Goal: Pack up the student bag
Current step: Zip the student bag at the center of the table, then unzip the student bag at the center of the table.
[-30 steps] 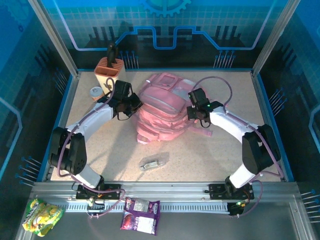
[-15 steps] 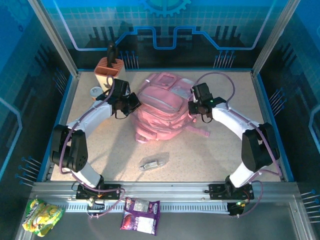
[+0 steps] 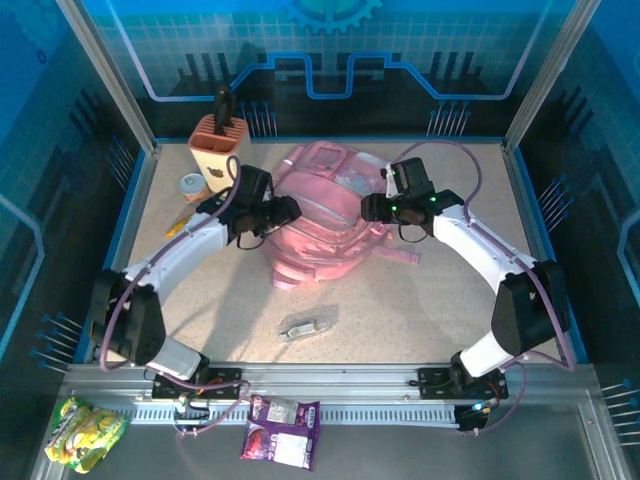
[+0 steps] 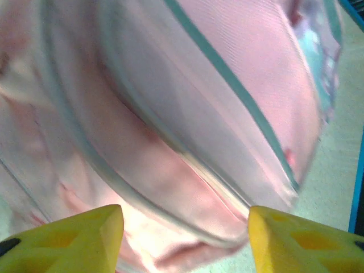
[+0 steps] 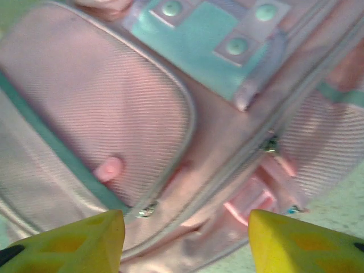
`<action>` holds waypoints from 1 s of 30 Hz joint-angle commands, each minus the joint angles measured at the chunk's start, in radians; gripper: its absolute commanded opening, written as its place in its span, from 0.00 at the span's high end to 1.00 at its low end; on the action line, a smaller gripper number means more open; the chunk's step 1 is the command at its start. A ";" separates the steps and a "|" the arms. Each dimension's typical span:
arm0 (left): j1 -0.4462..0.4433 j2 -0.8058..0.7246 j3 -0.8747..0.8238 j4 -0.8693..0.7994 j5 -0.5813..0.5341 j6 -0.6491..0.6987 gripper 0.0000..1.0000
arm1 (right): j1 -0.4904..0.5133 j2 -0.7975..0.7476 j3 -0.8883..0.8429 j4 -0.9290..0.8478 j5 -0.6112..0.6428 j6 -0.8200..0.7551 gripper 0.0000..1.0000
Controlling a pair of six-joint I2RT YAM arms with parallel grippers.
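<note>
2 grippers flank the student bag (image 3: 320,240), which lies flat on the table (image 3: 450,300) in the upper middle of the top view, pockets facing up. The left gripper (image 3: 285,212) hangs over the bag's left edge and the right gripper (image 3: 372,208) over its right edge, near the top. Each wrist view shows yellow fingers spread wide with only pink fabric beyond them: the left gripper (image 4: 185,227) and the right gripper (image 5: 185,227) are both released and grasp nothing. Coming in from 2 sides probably lets 1 arm pin the fabric while the other works a zipper, since the soft bag would otherwise slide. The right wrist view looks down on the pale printed panel (image 5: 199,28) and a small metal zipper pull (image 5: 147,211) in the lower left of the frame. The left wrist view is blurred, so its seams are hard to read. Whether any pocket is open cannot be told, and the main opening is hidden. A grey oblong item (image 3: 308,326) lies well apart, lower in the top view, not yet packed.
</note>
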 commanded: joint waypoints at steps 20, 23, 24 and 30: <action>-0.308 -0.007 0.016 -0.008 -0.449 -0.132 0.28 | -0.017 0.233 0.242 -0.098 -0.104 0.067 0.50; -0.310 -0.002 0.019 -0.010 -0.458 -0.137 0.28 | -0.035 0.299 0.288 -0.125 -0.132 0.071 0.50; -0.311 -0.002 0.018 -0.008 -0.461 -0.137 0.27 | -0.036 0.323 0.308 -0.144 -0.132 0.065 0.50; -0.321 0.010 0.017 -0.002 -0.473 -0.137 0.22 | -0.018 0.424 0.372 -0.150 -0.147 0.033 0.54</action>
